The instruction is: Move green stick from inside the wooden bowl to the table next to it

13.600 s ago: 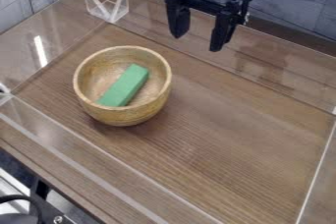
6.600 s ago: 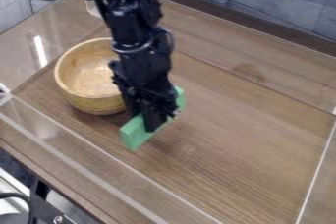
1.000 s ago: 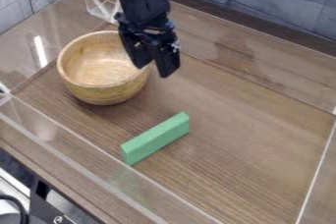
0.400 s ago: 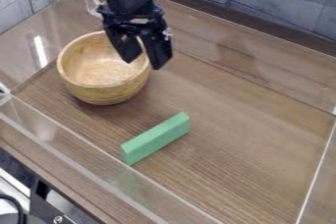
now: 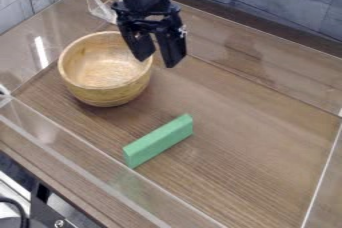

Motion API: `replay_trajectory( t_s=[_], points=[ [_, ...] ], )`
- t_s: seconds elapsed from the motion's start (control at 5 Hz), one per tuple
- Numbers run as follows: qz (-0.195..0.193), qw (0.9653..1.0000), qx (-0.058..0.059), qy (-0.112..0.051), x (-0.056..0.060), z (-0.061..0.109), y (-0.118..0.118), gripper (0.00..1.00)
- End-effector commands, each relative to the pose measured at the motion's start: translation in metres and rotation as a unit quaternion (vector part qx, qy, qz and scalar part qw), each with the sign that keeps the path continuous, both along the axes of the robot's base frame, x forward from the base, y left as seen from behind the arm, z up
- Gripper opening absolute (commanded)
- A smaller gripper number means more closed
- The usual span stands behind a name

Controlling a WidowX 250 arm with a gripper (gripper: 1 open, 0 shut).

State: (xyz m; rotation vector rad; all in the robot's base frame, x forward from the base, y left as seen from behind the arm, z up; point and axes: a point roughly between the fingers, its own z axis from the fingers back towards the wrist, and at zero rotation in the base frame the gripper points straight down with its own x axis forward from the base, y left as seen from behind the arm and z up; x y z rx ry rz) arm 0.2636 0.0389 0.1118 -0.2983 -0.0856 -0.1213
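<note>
The green stick point(image 5: 159, 139) lies flat on the table point(image 5: 254, 112), in front of and to the right of the wooden bowl point(image 5: 103, 68). The bowl's pale inside holds nothing. My gripper point(image 5: 156, 49) hangs above the bowl's right rim, well behind the stick. Its dark fingers point down with a gap between them and nothing in it, so it is open.
Low clear acrylic walls point(image 5: 80, 162) border the table on all sides. A small clear stand point(image 5: 96, 4) sits at the back left corner, behind the arm.
The gripper has shifted a little back and to the right above the bowl's rim. The green stick and the bowl have stayed where they were.
</note>
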Motion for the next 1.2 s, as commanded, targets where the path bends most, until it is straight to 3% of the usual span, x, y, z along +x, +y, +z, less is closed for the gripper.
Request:
replay_trajectory(
  t_s=[0.0, 0.4, 0.6, 1.0],
  points=[
    [-0.014, 0.9997, 0.012, -0.017, 0.003, 0.0, 0.005, 1.0],
    [-0.016, 0.9997, 0.012, -0.015, -0.004, -0.011, 0.02, 1.0],
    [-0.013, 0.9997, 0.006, -0.018, -0.005, -0.009, 0.021, 1.0],
    [-0.024, 0.9995, -0.003, -0.022, -0.004, -0.006, -0.005, 1.0]
  ],
)
